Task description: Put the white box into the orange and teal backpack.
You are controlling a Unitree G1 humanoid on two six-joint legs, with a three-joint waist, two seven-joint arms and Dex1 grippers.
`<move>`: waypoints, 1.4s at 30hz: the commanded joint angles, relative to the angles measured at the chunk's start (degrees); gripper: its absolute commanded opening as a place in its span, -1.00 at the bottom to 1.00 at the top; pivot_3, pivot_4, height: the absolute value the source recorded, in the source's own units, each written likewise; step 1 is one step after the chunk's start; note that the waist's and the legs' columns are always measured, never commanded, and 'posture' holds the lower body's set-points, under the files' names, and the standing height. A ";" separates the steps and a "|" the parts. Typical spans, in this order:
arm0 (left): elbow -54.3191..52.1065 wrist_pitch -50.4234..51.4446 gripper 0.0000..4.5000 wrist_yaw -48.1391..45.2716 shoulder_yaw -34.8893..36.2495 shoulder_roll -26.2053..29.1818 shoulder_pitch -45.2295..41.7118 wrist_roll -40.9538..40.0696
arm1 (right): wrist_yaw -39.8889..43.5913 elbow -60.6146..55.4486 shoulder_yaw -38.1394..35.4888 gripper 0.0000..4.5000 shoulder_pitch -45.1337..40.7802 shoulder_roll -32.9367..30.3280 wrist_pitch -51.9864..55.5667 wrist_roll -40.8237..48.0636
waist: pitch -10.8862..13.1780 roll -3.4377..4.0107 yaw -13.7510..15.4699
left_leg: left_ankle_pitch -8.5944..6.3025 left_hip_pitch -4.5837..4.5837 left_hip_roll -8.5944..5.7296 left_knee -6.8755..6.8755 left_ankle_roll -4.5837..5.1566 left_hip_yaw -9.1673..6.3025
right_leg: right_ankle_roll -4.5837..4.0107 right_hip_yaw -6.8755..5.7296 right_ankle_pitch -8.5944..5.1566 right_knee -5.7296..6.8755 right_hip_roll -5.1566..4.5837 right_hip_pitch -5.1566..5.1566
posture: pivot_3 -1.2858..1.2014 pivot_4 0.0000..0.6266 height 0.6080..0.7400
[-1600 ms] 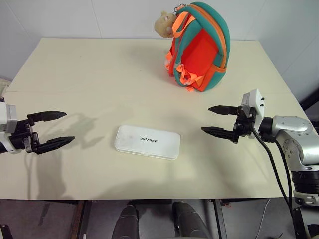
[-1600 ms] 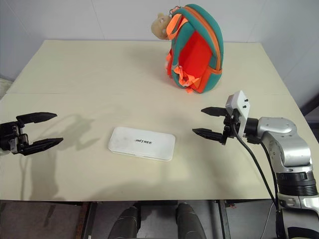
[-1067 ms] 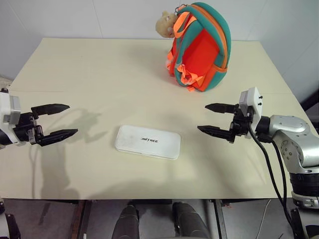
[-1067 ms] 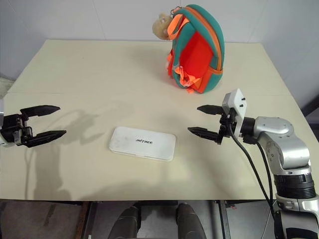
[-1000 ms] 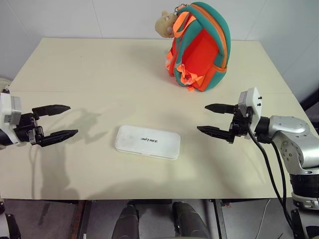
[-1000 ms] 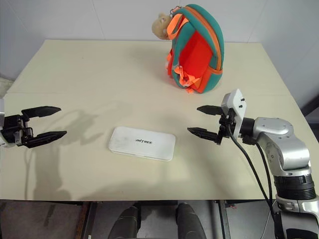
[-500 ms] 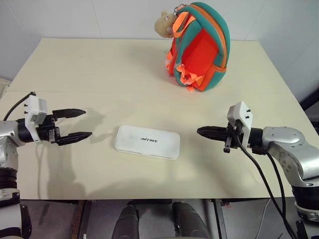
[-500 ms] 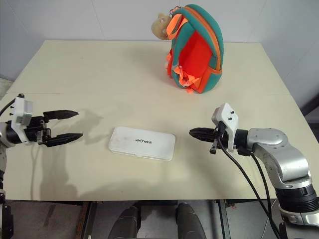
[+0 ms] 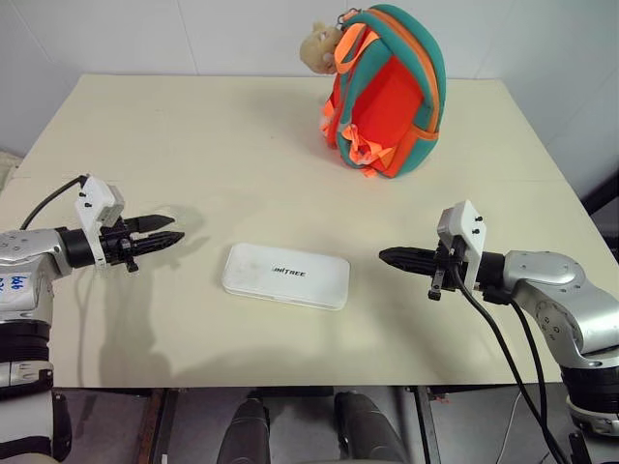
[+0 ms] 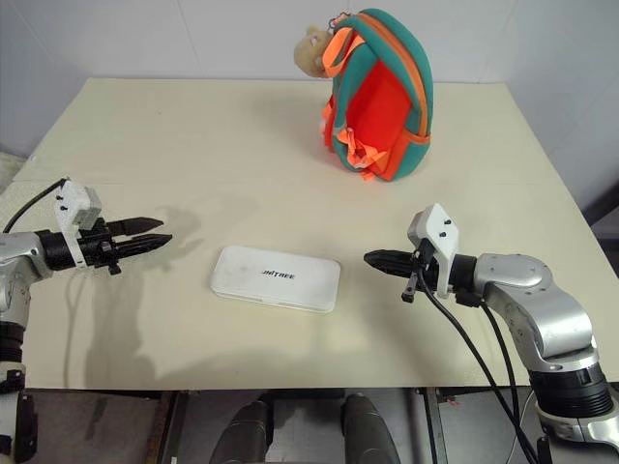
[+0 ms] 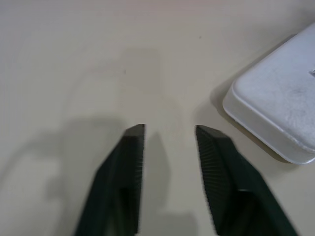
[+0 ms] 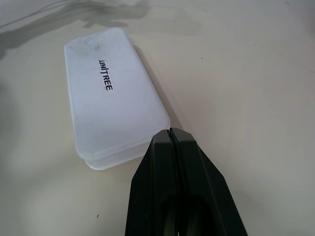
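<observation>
Beige table [image 9: 193,126] against white walls [image 9: 145,29] holds white box [image 9: 286,275].

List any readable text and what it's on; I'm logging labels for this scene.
"UNITREE": dark lettering on top of the white box.
Blue marks on the left arm's casing: too small to read.
No lettering shows on the backpack.
</observation>
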 commanded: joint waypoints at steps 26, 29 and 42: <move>-6.80 16.67 -0.99 -4.16 -7.93 -5.80 -0.59 -5.93 | -6.72 -3.43 11.81 -1.00 2.88 2.48 2.25 -10.30 | -0.03 -0.05 0.27 | 0.01 -0.01 -0.04 0.08 -0.02 -0.08 | -0.01 -0.05 0.00 0.00 -0.01 0.03 | 0.03 -0.52 1.00; -6.53 16.64 -0.99 -4.37 -8.60 -5.95 -0.69 -5.74 | -6.79 -3.43 13.36 -1.00 1.67 3.36 2.49 -10.83 | -0.03 -0.05 0.13 | 0.01 -0.01 -0.04 0.07 -0.02 -0.08 | -0.01 -0.04 0.00 0.00 -0.01 0.03 | 0.03 -0.52 1.00; -12.26 19.77 -0.99 -4.43 -10.81 -3.07 2.48 -5.23 | -4.66 -2.12 15.67 -1.00 -1.99 4.76 1.49 -11.99 | -0.03 -0.04 0.00 | 0.01 -0.01 -0.04 0.04 -0.02 -0.07 | -0.01 -0.04 0.00 -0.01 -0.01 0.03 | 0.03 -0.52 1.00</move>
